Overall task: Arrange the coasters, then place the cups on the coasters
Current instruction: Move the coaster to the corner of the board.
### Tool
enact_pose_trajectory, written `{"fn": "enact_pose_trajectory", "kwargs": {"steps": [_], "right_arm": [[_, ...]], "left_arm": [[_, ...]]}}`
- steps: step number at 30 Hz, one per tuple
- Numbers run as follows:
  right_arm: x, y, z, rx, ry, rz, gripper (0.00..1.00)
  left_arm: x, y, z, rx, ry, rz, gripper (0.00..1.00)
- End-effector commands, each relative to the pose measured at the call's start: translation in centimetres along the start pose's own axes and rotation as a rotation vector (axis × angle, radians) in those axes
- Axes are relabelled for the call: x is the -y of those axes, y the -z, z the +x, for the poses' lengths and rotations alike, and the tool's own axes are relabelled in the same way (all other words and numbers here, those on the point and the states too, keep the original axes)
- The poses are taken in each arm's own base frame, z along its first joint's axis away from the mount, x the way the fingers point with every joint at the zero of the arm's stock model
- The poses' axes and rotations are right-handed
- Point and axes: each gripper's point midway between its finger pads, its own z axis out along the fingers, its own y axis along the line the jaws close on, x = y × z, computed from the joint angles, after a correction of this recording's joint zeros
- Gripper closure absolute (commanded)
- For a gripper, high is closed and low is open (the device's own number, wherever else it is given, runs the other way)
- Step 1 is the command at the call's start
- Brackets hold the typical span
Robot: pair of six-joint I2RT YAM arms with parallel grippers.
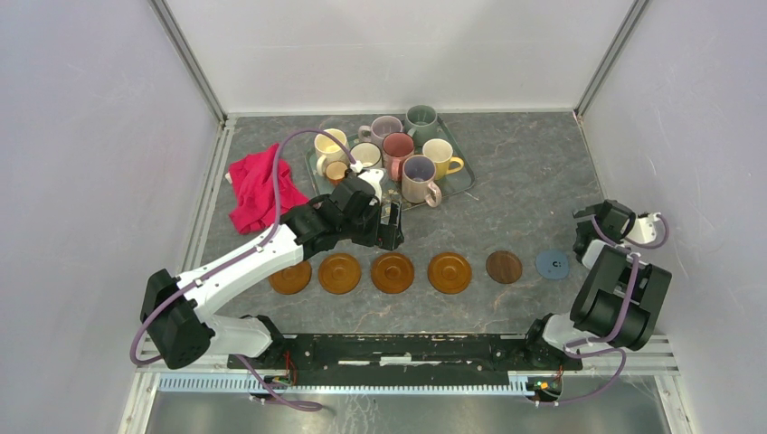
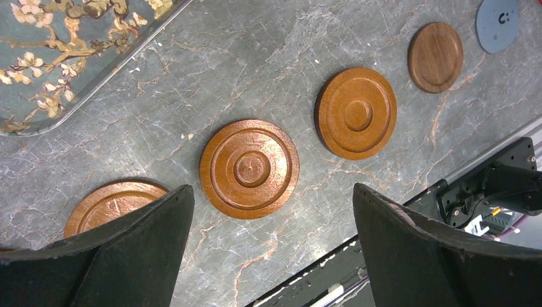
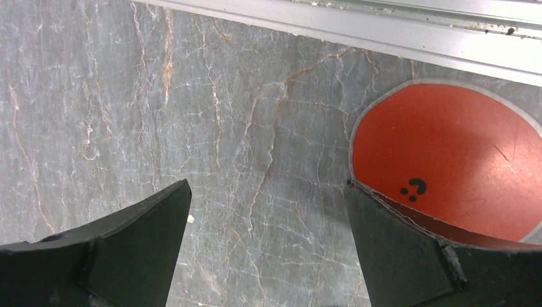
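Six coasters lie in a row across the table: several orange-brown ones, a dark brown one and a grey-blue one. The left wrist view shows an orange-brown coaster just ahead of my open left gripper, which hovers empty above the row. A red coaster lies beside a metal rail, partly behind the right finger of my open, empty right gripper. Several cups, among them a yellow cup and a mauve cup, stand on the floral tray at the back.
A red cloth lies crumpled left of the tray. The right arm sits folded near the right wall, past the grey-blue coaster. Walls enclose the table on three sides, and a black rail runs along the near edge.
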Motion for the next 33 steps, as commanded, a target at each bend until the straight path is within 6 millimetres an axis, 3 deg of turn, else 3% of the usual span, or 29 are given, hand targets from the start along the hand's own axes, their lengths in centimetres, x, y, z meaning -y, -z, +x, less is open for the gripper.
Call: {"fn": "enact_pose_trajectory", "kwargs": {"steps": [1,7,12,20,33], "right_arm": [[0.0,0.7,-0.5,-0.022,0.015,0.03,0.02],[-2.3,-0.3,-3.1,0.025,0.044,0.019,0.02],[-3.3,-2.4,-3.1,-0.004,0.048,0.027,0.02],[-0.8,-3.4,-3.3,0.023,0.049,0.106,0.02],[3.1,-1.8,-2.7,0.059,0.02,0.189,0.02]], "left_arm": [[1.0,1.0,-1.0,0.037,0.042,0.037,0.0],[1.2,1.0,-1.3,0.045,0.044,0.045,0.0],[1.2,1.1,-1.3,0.047,0.038,0.045,0.0],[1.0,1.3,-1.4,0.047,0.032,0.034,0.0],[1.1,1.1,-1.4,0.041,0.028,0.038,0.0]]}}
